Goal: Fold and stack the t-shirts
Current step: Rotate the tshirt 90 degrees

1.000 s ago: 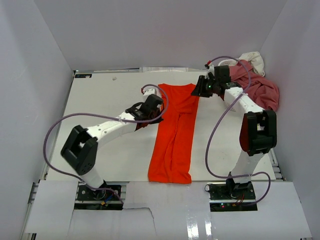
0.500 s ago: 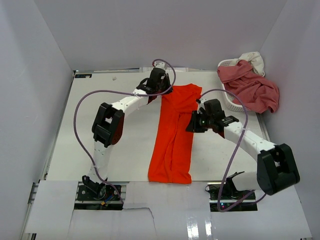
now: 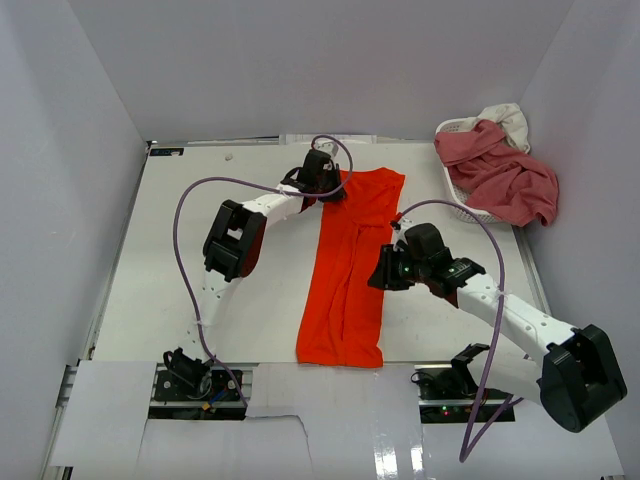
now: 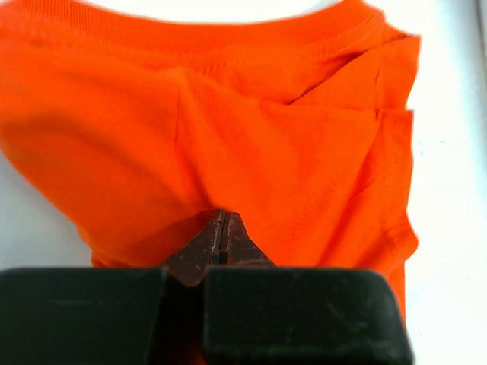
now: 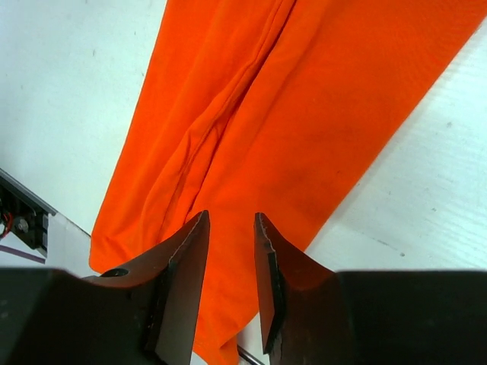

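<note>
We are finding the orange-red t-shirt point(image 3: 350, 265) lying as a long folded strip down the centre of the white table point(image 3: 180, 250). The left gripper point(image 4: 221, 228), fingers pressed together, is pinching cloth near the collar. The right gripper point(image 5: 230, 217) is hovering slightly spread over the shirt's right edge. A pink t-shirt point(image 3: 500, 175) and a cream t-shirt point(image 3: 505, 118) are lying heaped in the basket point(image 3: 458, 203), upper right. Plain pale walls point(image 3: 300, 60) are enclosing the table.

An orange-red t-shirt point(image 3: 345, 280) lies folded into a long strip down the white table point(image 3: 190, 220). The left gripper point(image 3: 328, 187) sits at its far left corner and the right gripper point(image 3: 382, 274) at its right edge. In the far right corner, a rose-pink shirt point(image 3: 500, 172) and a cream-white shirt point(image 3: 506, 115) fill a white basket point(image 3: 452, 186).
</note>
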Motion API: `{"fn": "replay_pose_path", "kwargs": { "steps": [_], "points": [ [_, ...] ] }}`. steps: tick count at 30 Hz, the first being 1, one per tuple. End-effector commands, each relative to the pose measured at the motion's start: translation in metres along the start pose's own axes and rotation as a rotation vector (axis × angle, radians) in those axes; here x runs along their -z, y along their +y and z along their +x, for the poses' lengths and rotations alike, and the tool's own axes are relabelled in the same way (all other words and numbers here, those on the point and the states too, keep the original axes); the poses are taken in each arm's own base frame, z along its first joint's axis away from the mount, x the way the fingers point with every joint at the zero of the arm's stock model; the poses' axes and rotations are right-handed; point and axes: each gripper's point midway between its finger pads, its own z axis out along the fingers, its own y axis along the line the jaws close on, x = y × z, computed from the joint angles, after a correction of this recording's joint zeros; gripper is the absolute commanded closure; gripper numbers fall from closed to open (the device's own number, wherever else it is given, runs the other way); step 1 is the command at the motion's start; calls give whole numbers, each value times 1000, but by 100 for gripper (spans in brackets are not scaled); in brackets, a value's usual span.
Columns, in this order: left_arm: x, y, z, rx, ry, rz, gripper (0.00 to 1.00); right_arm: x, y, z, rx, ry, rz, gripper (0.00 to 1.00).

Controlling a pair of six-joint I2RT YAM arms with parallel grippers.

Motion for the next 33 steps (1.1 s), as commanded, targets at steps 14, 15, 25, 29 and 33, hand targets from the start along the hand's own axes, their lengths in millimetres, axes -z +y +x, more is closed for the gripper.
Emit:
{"fn": "replay_pose_path", "kwargs": {
  "steps": [14, 15, 25, 29, 33],
  "points": [
    [-44, 36, -57, 34, -183, -45, 100, -23, 5, 92, -14, 218, 24, 73],
    [-45, 37, -60, 31, -193, -48, 100, -23, 7, 93, -19, 220, 26, 73],
    [-48, 84, -77, 73, -243, -111, 98, -23, 26, 100, 7, 234, 26, 74],
    [-42, 100, -81, 73, -247, -141, 98, -31, 15, 107, 12, 267, 86, 73],
    [-38, 112, -86, 74, -251, -152, 98, -37, 20, 109, 17, 276, 68, 71]
  ]
}}
